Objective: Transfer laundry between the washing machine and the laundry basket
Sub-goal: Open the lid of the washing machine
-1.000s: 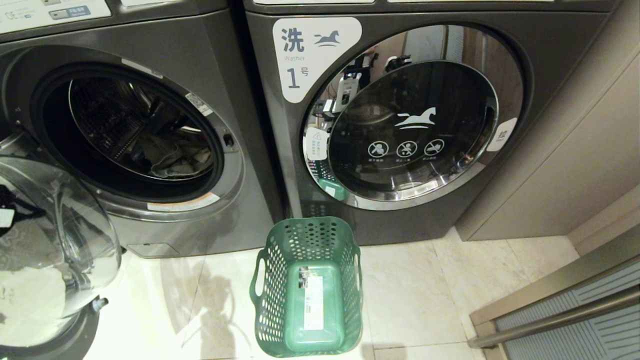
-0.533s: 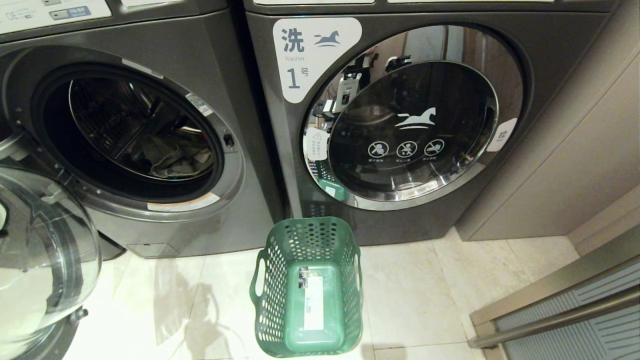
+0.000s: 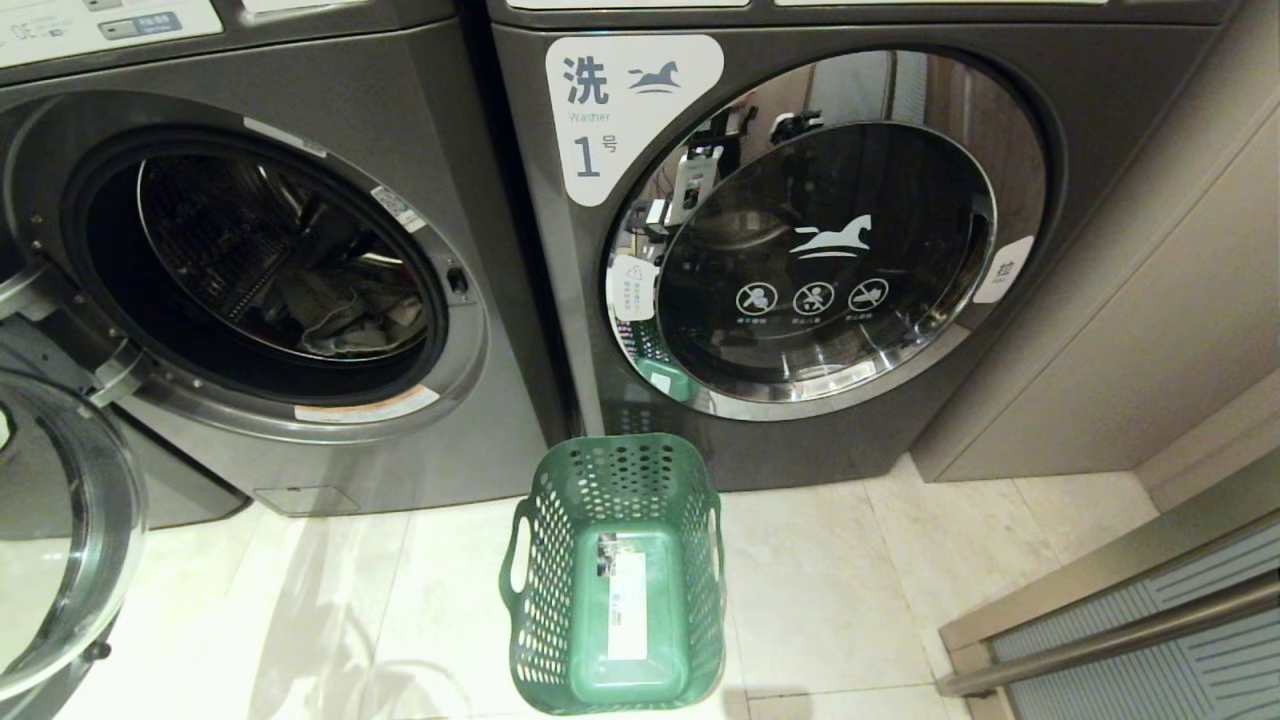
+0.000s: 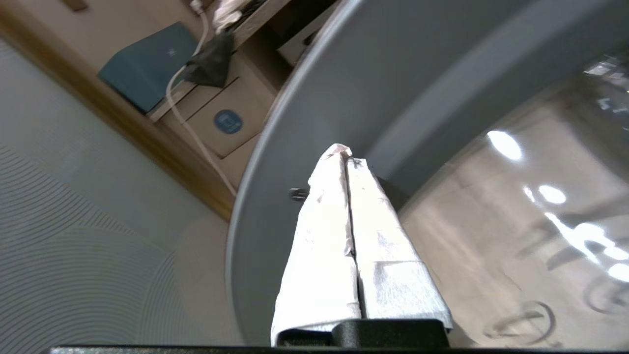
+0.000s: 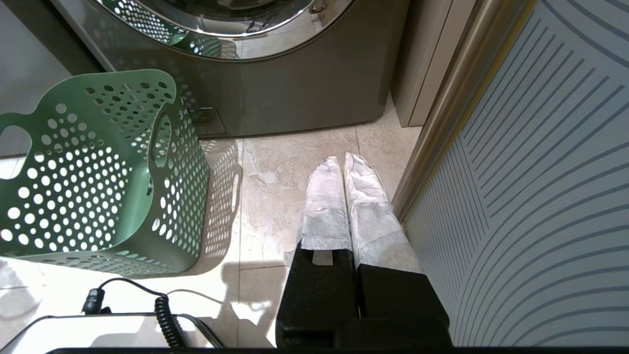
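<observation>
So the left washing machine (image 3: 300,420) has its door (image 3: 60,540) swung wide open, and a grey garment (image 3: 345,315) is sitting in the drum. The left gripper (image 4: 344,152), fingers pressed together and holding nothing, is right up against that door's rim, well away from the laundry. The green basket (image 3: 615,470) sits on the floor, and the right gripper (image 5: 344,160) hangs pinched together beside it.

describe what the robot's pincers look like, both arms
Both look alike. The left pincer has two long tapering fingers wrapped in crinkled white tape, set on a black base. The right pincer has the same white-wrapped fingers, rising from blocky black finger mounts. No markings show on either. A coiled black cable lies near the right arm in its wrist view.
</observation>
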`<state>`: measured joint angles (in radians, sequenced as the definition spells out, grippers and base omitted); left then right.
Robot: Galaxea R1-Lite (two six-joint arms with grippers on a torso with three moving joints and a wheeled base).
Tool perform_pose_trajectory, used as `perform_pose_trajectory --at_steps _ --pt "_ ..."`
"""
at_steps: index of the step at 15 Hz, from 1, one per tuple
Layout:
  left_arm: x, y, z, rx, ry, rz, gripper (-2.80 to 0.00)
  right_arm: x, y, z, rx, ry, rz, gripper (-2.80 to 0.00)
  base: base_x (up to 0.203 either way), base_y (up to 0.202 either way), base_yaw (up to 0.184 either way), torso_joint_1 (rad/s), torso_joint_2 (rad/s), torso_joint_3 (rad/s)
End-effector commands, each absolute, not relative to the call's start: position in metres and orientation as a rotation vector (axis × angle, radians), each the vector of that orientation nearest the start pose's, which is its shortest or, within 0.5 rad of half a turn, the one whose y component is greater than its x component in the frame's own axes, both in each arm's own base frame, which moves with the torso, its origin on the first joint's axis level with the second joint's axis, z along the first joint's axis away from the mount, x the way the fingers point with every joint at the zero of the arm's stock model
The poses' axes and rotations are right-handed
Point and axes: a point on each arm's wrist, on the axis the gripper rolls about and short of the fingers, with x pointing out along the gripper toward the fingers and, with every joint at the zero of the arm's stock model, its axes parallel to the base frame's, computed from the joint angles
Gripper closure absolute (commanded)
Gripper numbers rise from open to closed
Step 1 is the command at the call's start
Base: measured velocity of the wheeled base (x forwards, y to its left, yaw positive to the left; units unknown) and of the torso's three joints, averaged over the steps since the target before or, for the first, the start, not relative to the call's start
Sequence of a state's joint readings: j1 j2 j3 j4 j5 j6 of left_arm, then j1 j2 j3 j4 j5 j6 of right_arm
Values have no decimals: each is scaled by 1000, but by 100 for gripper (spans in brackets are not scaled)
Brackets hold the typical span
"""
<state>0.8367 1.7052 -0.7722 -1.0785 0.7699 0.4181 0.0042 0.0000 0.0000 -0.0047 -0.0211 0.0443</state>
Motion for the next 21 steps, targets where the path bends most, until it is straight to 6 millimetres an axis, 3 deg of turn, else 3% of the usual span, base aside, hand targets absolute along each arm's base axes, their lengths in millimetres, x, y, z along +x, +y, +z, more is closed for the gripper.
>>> perform_pose_trajectory --at_steps 1,4,6,8,11,14,17,19,21 --pt "179 271 207 328 201 1687 0 -23 -1 76 45 -5 -17 0 0 0 0 0 0 0" --pt "168 309 209 350 169 1677 0 -23 -1 76 45 -5 -17 0 0 0 0 0 0 0" --pt "164 308 213 360 159 1645 0 -23 -1 76 45 -4 -17 0 0 0 0 0 0 0" --pt "157 291 225 370 130 1631 0 -23 -1 76 45 -5 -17 0 0 0 0 0 0 0" --pt "145 239 250 398 37 1538 0 -23 -1 76 45 -4 -17 0 0 0 0 0 0 0" --pt "131 161 252 407 -1 1324 0 -23 -1 76 45 -4 -17 0 0 0 0 0 0 0" --pt "115 78 217 357 43 974 0 -23 -1 76 45 -6 -17 0 0 0 0 0 0 0" --pt "87 45 191 344 76 804 0 -23 -1 76 45 -6 -17 0 0 0 0 0 0 0" --pt "60 26 158 343 140 652 0 -23 -1 76 45 -4 -17 0 0 0 0 0 0 0"
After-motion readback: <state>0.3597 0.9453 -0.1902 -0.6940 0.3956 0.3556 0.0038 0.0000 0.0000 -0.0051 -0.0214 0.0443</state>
